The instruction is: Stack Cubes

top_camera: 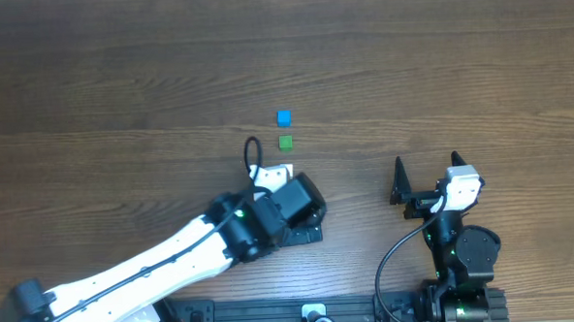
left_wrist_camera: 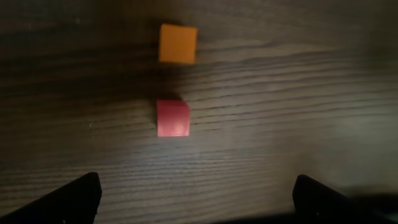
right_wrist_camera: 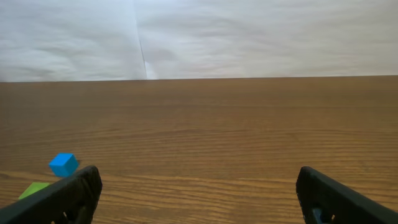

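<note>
You've got a dark wood-grain table [top_camera: 89,73] with four little cubes flat on it. The blue cube [top_camera: 283,117] and green cube [top_camera: 285,143] sit mid-table, just beside each other, blue nearer the far edge. The orange cube [left_wrist_camera: 178,43] and red cube [left_wrist_camera: 173,118] lie near each other, not touching.

Stretches the left arm [top_camera: 175,258] diagonally from the bottom-left corner to mid-bench, wrist tipped downward, jaws spread wide. Holds the right arm [top_camera: 455,241] folded close over its base, jaws wide apart, facing level across the bench.
</note>
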Available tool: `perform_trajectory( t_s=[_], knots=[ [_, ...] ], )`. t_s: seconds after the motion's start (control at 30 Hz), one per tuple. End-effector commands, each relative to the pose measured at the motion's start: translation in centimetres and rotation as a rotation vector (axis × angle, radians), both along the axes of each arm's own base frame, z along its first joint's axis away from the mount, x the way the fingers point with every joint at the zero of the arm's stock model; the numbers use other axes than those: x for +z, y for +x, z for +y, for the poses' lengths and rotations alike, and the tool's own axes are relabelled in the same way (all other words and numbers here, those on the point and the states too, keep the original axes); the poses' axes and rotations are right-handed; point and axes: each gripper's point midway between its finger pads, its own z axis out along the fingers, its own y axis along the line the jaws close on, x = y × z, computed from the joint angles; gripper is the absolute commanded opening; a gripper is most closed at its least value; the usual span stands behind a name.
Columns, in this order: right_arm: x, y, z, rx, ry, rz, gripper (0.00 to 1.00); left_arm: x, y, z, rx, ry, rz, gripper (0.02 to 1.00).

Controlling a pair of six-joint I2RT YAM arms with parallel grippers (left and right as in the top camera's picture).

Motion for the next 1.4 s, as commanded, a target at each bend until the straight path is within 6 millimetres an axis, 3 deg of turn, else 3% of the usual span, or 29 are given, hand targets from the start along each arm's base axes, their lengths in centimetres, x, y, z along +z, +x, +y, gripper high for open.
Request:
perform_trajectory(
  t_s=[0.03, 0.17, 0.5, 0.93, 1.17, 1.4],
  knots=[
    [-0.2, 0.0, 0.2, 0.010, 0.003, 0.002, 0.993, -2.3, 0.4, 0.2, 0.073, 0.106, -0.022, 0.974],
    [-0.2, 0.0, 0.2, 0.010, 0.003, 0.002, 0.991, -4.3, 0.4, 0.2, 0.080, 0.161, 0.007, 0.941],
    [-0.2, 0.0, 0.2, 0.010, 0.003, 0.002, 0.993, -7.3, 1.0, 0.2, 0.096, 0.215, 0.044, 0.818],
    [-0.2, 0.0, 0.2, 0.010, 0.003, 0.002, 0.991, -9.3, 1.3, -0.8, 0.000, 0.226, 0.045, 0.711],
    [-0.2, 0.0, 0.2, 0.010, 0.003, 0.002, 0.993, -9.3, 1.3, -0.9, -0.017, 0.227, 0.041, 0.467],
    [-0.2, 0.0, 0.2, 0.010, 0.003, 0.002, 0.991, -9.3, 1.3, -0.9, -0.017, 0.227, 0.042, 0.292]
  ],
)
